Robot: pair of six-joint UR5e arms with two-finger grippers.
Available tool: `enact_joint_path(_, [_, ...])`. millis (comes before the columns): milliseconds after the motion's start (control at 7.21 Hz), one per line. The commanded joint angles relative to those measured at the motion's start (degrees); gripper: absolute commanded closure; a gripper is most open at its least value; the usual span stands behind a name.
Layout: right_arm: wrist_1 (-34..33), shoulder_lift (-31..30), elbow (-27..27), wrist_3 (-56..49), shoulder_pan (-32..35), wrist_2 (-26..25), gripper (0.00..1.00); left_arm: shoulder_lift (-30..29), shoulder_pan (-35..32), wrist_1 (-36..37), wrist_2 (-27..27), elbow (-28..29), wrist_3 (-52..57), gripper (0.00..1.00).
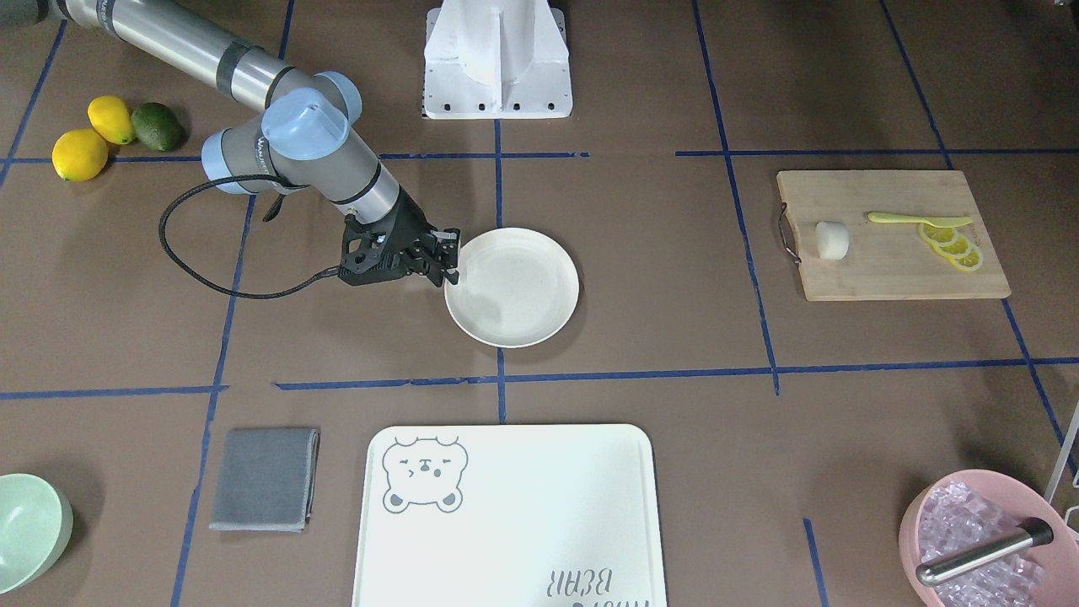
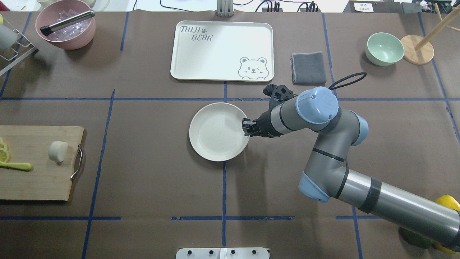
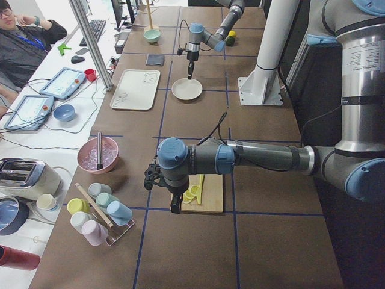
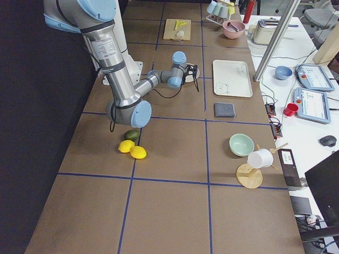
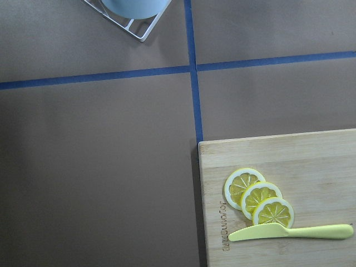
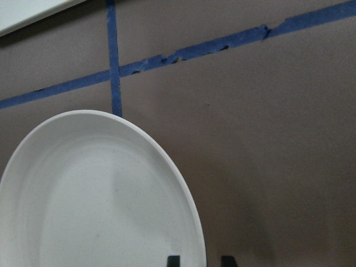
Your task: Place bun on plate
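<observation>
The small white bun (image 1: 832, 240) lies on a wooden cutting board (image 1: 893, 278) at the table's end on my left side; it also shows in the overhead view as the bun (image 2: 58, 151). The cream plate (image 2: 215, 144) sits mid-table. My right gripper (image 2: 247, 128) stands at the plate's rim, only slightly open. In the right wrist view its fingertips (image 6: 173, 260) straddle the rim with a gap on each side. My left gripper (image 3: 175, 208) hovers over the board; I cannot tell its state. The left wrist view shows lemon slices (image 5: 258, 197) and a yellow knife (image 5: 289, 232).
A bear-printed tray (image 2: 221, 50), a grey cloth (image 2: 308, 68) and a mint bowl (image 2: 384, 48) lie along the far side. A pink bowl of ice (image 2: 66, 25) stands far left. Two lemons (image 1: 93, 139) and an avocado (image 1: 158, 126) sit near my right arm.
</observation>
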Motion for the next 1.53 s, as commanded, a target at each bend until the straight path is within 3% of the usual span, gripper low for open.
enact_joint_path(0, [-6.97, 0.55, 1.83, -0.64, 2.97, 3.25, 0.0, 0.12, 0.02, 0.0, 0.0, -0.07, 0.0, 0.0])
enact_joint_path(277, [-17.89, -0.23, 5.26, -8.58, 10.97, 11.16, 0.0, 0.21, 0.02, 0.0, 0.0, -0.25, 0.09, 0.0])
enact_joint_path(555, [-29.5, -2.41, 8.24, -24.91, 18.53, 14.35, 0.0, 0.21, 0.55, 0.0, 0.0, -0.25, 0.0, 0.0])
enact_joint_path(832, [-31.39, -11.96, 10.89, -42.48, 25.64, 15.67, 0.0, 0.03, 0.9, -0.09, 0.09, -0.25, 0.0, 0.0])
enact_joint_path(1109, [-30.95, -22.07, 10.72, -63.04, 36.79, 21.46, 0.0, 0.03, 1.08, -0.09, 0.09, -0.25, -0.26, 0.0])
enact_joint_path(1387, [-30.77, -31.04, 10.72, -79.24, 46.47, 22.62, 0.0, -0.06, 1.08, -0.09, 0.0, -0.42, -0.44, 0.0])
